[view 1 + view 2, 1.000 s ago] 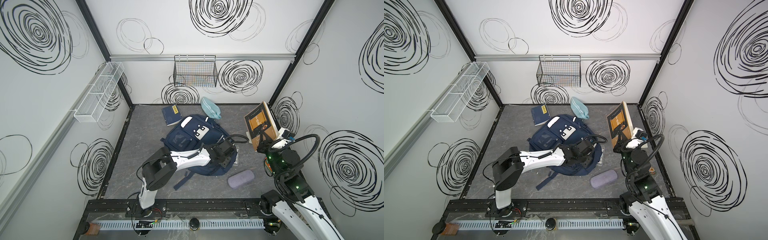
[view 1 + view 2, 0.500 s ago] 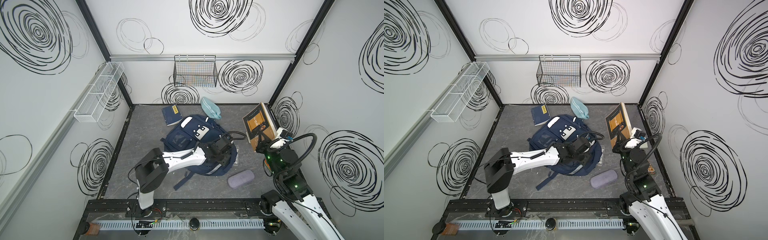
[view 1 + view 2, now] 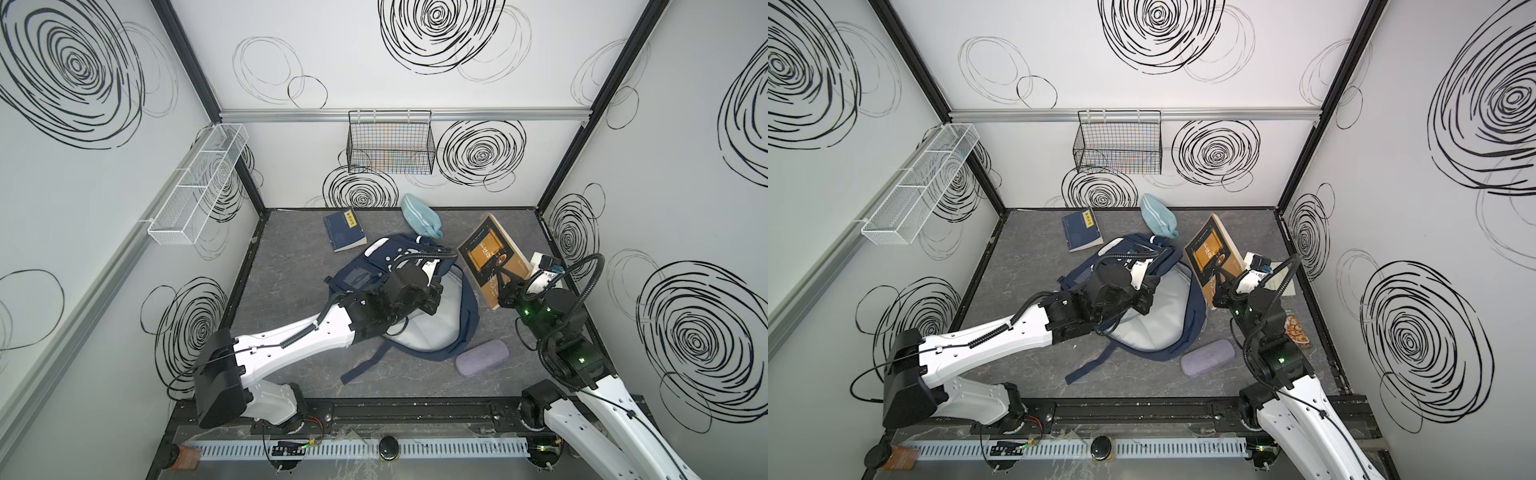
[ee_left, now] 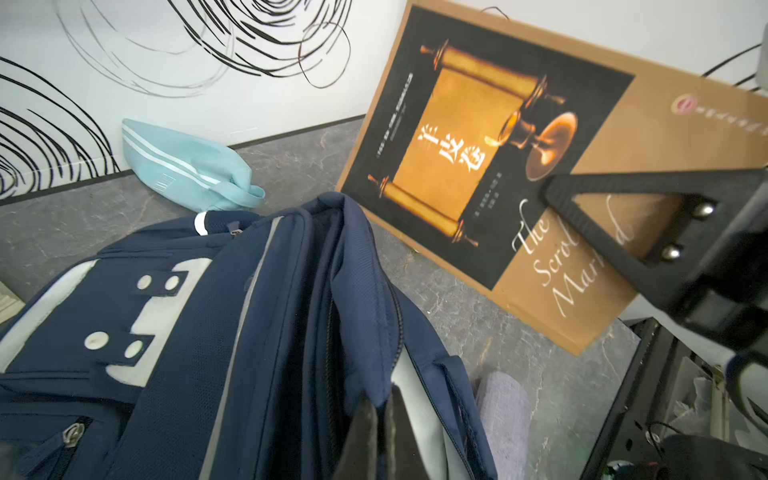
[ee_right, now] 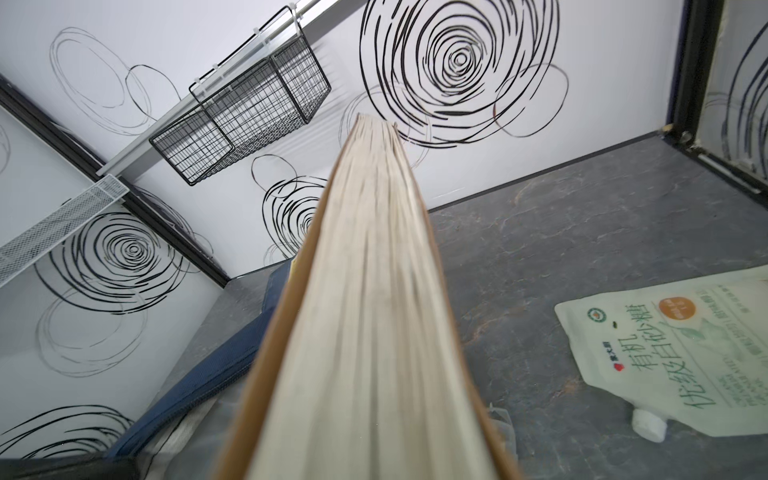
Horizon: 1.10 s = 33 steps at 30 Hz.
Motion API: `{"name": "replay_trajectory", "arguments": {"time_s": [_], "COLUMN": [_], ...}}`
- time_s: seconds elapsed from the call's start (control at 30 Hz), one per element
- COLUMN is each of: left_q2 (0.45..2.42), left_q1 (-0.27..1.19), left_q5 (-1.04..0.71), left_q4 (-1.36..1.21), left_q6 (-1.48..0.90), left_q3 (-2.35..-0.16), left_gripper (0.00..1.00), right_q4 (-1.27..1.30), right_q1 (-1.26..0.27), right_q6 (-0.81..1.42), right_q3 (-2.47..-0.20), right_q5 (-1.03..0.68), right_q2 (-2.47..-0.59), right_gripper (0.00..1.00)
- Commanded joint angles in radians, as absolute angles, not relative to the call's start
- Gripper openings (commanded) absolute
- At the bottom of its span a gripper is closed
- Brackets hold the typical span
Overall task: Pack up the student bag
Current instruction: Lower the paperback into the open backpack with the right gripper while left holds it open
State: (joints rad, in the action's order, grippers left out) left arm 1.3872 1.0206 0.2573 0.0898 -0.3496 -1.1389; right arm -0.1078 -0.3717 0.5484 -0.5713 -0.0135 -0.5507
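The navy student bag lies in the middle of the floor, its main opening gaping so the grey lining shows. My left gripper is over that opening. In the left wrist view my left gripper is shut on the navy rim fabric of the bag. My right gripper is shut on the lower edge of a brown book, held upright just right of the bag. The book's page edge hides the right fingers.
A dark blue book and a light blue pouch lie behind the bag. A lilac glasses case lies in front on the right. A white food pouch lies by the right wall. A wire basket and a mesh shelf hang on the walls.
My left gripper shut on the bag's rim and drew it back to the left, which widened the opening. My right arm carried the book left, closer to the bag.
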Motion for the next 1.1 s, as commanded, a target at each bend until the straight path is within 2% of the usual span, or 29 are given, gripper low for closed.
{"name": "replay_trajectory", "arguments": {"time_s": [0.0, 0.33, 0.43, 0.53, 0.63, 1.07], "left_q2": [1.341, 1.357, 1.359, 1.352, 1.339, 1.307], "left_q1": [1.028, 1.035, 1.048, 1.069, 1.09, 1.12], "left_q5": [0.349, 0.414, 0.409, 0.399, 0.382, 0.344], "left_q4": [-0.106, -0.206, -0.243, -0.292, -0.308, -0.286], "left_q6": [-0.301, -0.313, -0.295, -0.277, -0.273, -0.274], "left_q3": [-1.149, -1.112, -1.104, -1.083, -1.075, -1.089], "left_gripper": [0.0, 0.0, 0.0, 0.0, 0.0, 0.0], "right_q4": [-0.093, -0.23, -0.111, 0.08, 0.231, 0.593], "right_q1": [-0.368, -0.368, -0.369, -0.375, -0.391, -0.497], "right_q6": [0.611, 0.748, 0.84, 0.987, 1.065, 1.176], "right_q3": [-0.563, -0.501, -0.43, -0.333, -0.281, -0.319], "right_q5": [-0.107, -0.333, -0.47, -0.538, -0.53, -0.334], "right_q2": [-0.535, -0.487, -0.486, -0.499, -0.548, -0.907], "right_gripper": [0.0, 0.0, 0.0, 0.0, 0.0, 0.0]}}
